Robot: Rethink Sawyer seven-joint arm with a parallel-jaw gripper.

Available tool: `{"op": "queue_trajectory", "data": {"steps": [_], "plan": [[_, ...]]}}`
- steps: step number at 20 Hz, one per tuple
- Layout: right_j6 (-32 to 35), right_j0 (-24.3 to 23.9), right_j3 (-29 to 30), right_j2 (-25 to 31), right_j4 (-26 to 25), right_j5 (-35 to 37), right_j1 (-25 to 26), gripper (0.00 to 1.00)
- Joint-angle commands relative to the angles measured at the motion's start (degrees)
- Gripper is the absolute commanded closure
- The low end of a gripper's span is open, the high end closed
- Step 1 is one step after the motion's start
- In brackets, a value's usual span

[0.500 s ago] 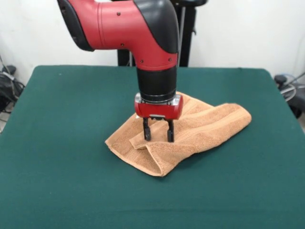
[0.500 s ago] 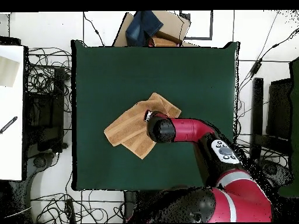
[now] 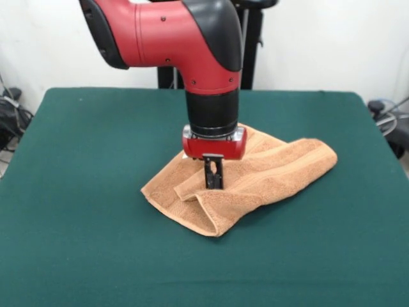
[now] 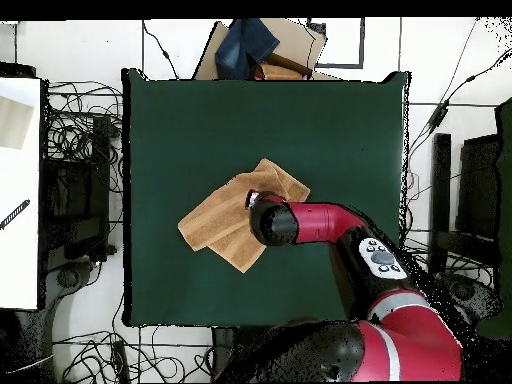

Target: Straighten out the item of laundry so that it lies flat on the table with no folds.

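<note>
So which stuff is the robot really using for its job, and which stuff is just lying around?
For the job:
- towel, folded over on itself
- table it lies on
- tool, shut empty at a towel fold

Just lying about:
- cardboard box with blue cloth, beyond the table's edge
- tangled cables on the floor
- white board at the side

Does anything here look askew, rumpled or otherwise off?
Only the towel: it lies crumpled and doubled over on the table, with a folded flap at its front corner and a ridge by the gripper, which is shut empty at the cloth. Nothing looks spilled or damaged.
</note>
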Motion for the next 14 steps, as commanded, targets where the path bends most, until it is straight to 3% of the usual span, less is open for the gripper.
{"op": "queue_trajectory", "data": {"steps": [1, 8, 9, 14], "plan": [[-1.14, 2.05, -2.84, 1.56, -3.59, 1.14, 0.41, 1.00], [-0.99, 1.93, -2.27, 1.73, -3.26, 2.07, -0.62, 1.00], [-1.08, 2.23, -2.53, 1.38, -3.40, 2.31, -0.66, 0.00], [0.20, 3.36, -2.68, -0.19, -3.89, 0.59, -0.76, 0.00]]}}
